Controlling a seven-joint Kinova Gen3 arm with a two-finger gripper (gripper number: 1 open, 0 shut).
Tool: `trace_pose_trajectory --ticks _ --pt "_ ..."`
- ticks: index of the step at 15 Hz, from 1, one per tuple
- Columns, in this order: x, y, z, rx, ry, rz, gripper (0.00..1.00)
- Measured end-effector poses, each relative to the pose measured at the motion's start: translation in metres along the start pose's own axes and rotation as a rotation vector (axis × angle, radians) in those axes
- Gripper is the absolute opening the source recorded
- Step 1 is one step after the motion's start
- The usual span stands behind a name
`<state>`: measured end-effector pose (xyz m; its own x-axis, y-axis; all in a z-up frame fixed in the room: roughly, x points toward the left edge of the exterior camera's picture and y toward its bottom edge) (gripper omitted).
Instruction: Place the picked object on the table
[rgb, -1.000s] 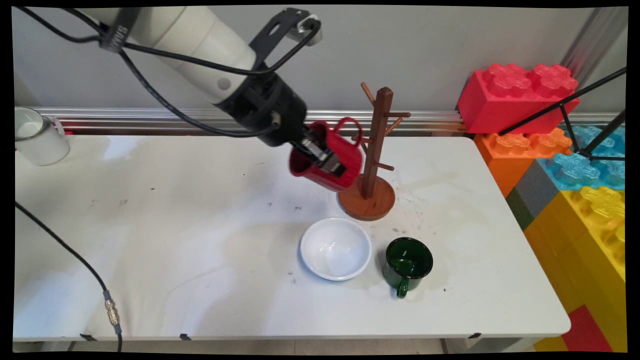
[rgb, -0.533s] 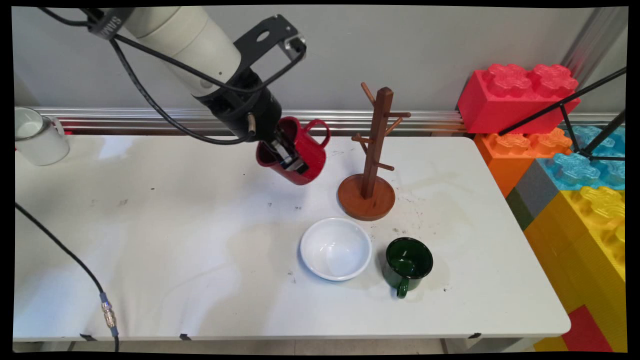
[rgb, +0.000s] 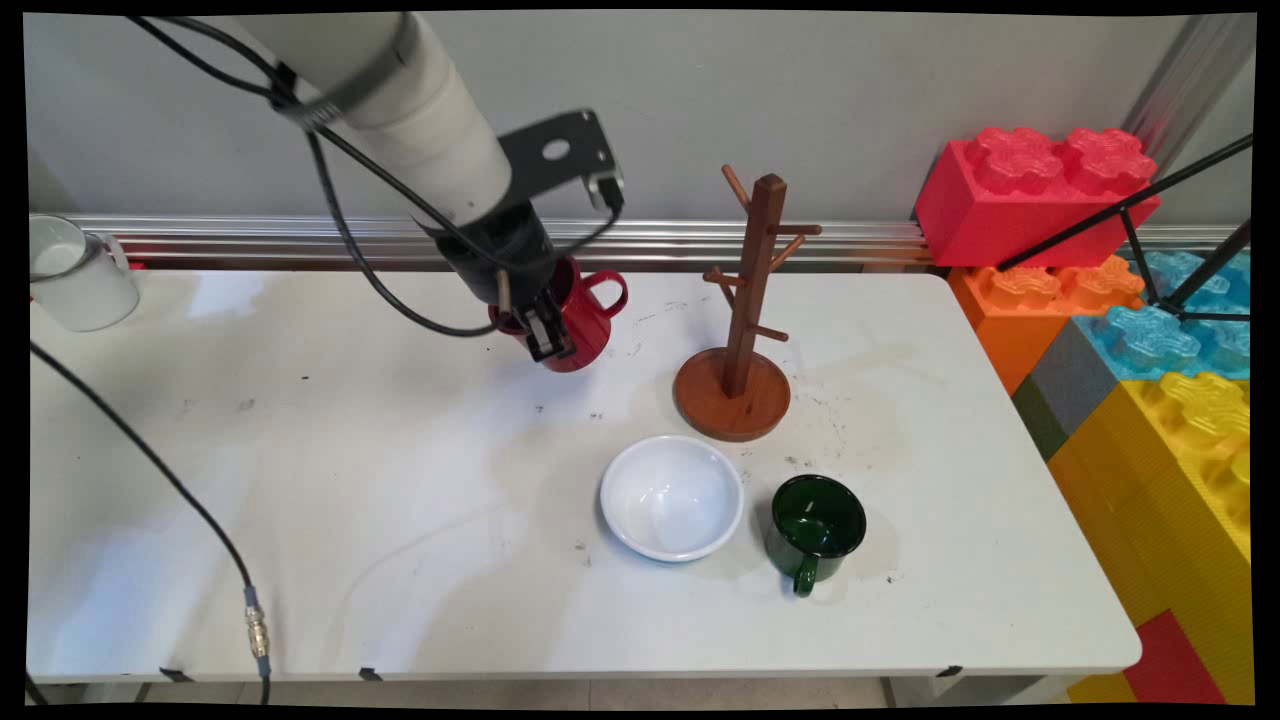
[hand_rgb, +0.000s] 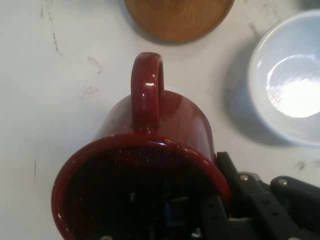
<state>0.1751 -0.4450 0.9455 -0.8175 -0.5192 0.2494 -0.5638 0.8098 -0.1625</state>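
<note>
Red mug (rgb: 580, 315) leftward, between fingers (rgb: 548, 338)

Lettering on red mug (rgb: 578, 318): none found.
Lettering on wooden mug tree (rgb: 745, 330): none found.
Lettering on white bowl (rgb: 671, 496), green mug (rgb: 815, 530): none found.
Lettering on toy bricks (rgb: 1030, 190): none found.
</note>
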Motion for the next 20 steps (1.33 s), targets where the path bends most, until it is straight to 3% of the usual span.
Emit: trace_pose_trajectory --ticks 11,20 --pt "0.023 0.001 0.090 -0.013 -0.191 0.099 0.00" --pt "0.035 0.002 0.130 -0.055 -0.259 0.112 0.00"
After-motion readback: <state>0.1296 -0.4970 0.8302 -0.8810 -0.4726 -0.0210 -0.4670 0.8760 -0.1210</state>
